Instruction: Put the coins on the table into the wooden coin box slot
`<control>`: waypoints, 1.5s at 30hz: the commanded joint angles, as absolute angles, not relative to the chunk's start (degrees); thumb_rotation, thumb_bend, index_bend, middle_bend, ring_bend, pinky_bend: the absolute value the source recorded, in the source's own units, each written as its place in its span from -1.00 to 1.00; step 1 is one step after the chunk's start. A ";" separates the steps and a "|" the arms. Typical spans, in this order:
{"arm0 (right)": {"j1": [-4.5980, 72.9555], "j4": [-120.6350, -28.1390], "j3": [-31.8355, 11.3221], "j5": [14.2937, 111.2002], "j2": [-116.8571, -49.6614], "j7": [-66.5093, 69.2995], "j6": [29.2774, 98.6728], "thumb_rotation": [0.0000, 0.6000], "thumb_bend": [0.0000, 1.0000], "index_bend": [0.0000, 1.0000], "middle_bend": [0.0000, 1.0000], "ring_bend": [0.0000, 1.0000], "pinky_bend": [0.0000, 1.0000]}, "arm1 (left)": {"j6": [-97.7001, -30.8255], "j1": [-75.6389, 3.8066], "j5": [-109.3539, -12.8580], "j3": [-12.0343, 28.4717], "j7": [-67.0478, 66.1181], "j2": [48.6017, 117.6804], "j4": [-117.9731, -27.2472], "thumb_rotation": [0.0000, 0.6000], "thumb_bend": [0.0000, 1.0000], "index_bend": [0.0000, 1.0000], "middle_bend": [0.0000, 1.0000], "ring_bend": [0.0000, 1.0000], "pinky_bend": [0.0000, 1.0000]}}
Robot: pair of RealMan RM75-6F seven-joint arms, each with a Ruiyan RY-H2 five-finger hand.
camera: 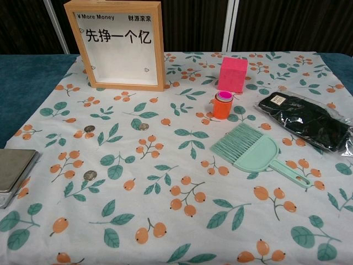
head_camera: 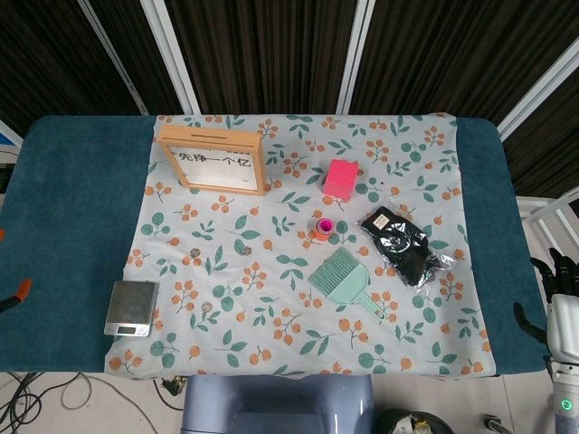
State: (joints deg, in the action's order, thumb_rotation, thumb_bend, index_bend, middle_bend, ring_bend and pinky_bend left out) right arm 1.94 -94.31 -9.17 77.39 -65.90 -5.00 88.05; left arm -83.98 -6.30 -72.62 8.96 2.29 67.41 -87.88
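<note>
The wooden coin box (head_camera: 213, 161) (camera: 122, 45) stands upright at the back left of the floral cloth, its white front bearing Chinese writing. Three coins lie flat on the cloth in front of it: one (head_camera: 194, 242) (camera: 90, 128) at left, one (head_camera: 244, 237) (camera: 143, 126) further right, and one (head_camera: 206, 306) (camera: 90, 175) nearer me. My right hand (head_camera: 561, 303) hangs off the table's right edge, far from the coins, fingers apart and holding nothing. The head view shows only the fingers of my left hand, at its left edge.
A pink box (head_camera: 341, 178) (camera: 231, 74), a small orange cup (head_camera: 323, 226) (camera: 222, 105), a black bagged item (head_camera: 404, 244) (camera: 309, 118) and a mint dustpan brush (head_camera: 344, 278) (camera: 253, 152) lie right of centre. A grey scale (head_camera: 131, 307) (camera: 14, 174) sits front left.
</note>
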 commanded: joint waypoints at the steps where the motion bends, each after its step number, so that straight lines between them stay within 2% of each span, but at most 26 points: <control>1: 1.90 -94.38 -9.04 77.66 -65.84 -5.11 88.17 1.00 -0.21 -0.60 -0.91 -0.98 -1.00 | -83.19 -6.56 -74.06 8.17 2.29 67.08 -87.78 1.00 -0.55 -0.67 -1.00 -1.00 -1.00; 16: 1.80 -94.78 -8.80 77.63 -65.88 -5.65 88.15 1.00 -0.21 -0.60 -0.91 -0.98 -1.00 | -84.14 -7.56 -77.96 6.81 -1.85 70.65 -84.40 1.00 -0.54 -0.57 -1.00 -1.00 -1.00; 20: 1.79 -94.79 -8.88 77.58 -65.89 -5.67 88.25 1.00 -0.21 -0.60 -0.91 -0.98 -1.00 | -84.36 -8.11 -80.70 5.77 -1.63 72.04 -84.08 1.00 -0.54 -0.50 -1.00 -1.00 -1.00; 25: 1.64 -95.04 -9.08 77.15 -65.87 -5.45 88.40 1.00 -0.21 -0.60 -0.91 -0.98 -1.00 | -84.32 -10.42 -88.60 3.20 -0.44 74.88 -82.79 1.00 -0.54 -0.43 -1.00 -1.00 -1.00; 32: 1.61 -95.28 -8.95 77.01 -66.01 -5.77 88.28 1.00 -0.21 -0.60 -0.91 -0.98 -1.00 | -79.58 -16.35 -97.52 0.89 -3.53 79.46 -84.09 1.00 -0.53 -0.39 -1.00 -1.00 -1.00; 38: 1.47 -95.49 -9.22 76.65 -65.83 -5.72 88.55 1.00 -0.21 -0.60 -0.91 -0.98 -1.00 | -68.85 -22.26 -96.08 1.14 -5.47 85.07 -81.65 1.00 -0.51 -0.39 -1.00 -1.00 -1.00; 45: 1.37 -95.44 -9.51 76.20 -65.86 -5.83 88.79 1.00 -0.21 -0.60 -0.91 -0.98 -1.00 | -67.14 -24.28 -95.70 1.31 -6.46 90.88 -77.49 1.00 -0.50 -0.27 -0.99 -1.00 -1.00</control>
State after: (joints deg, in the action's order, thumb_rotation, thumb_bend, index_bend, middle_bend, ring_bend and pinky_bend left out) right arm 1.39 -95.41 -9.48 76.24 -65.83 -5.79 88.74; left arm -67.41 -23.68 -95.87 1.48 -6.27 89.59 -78.61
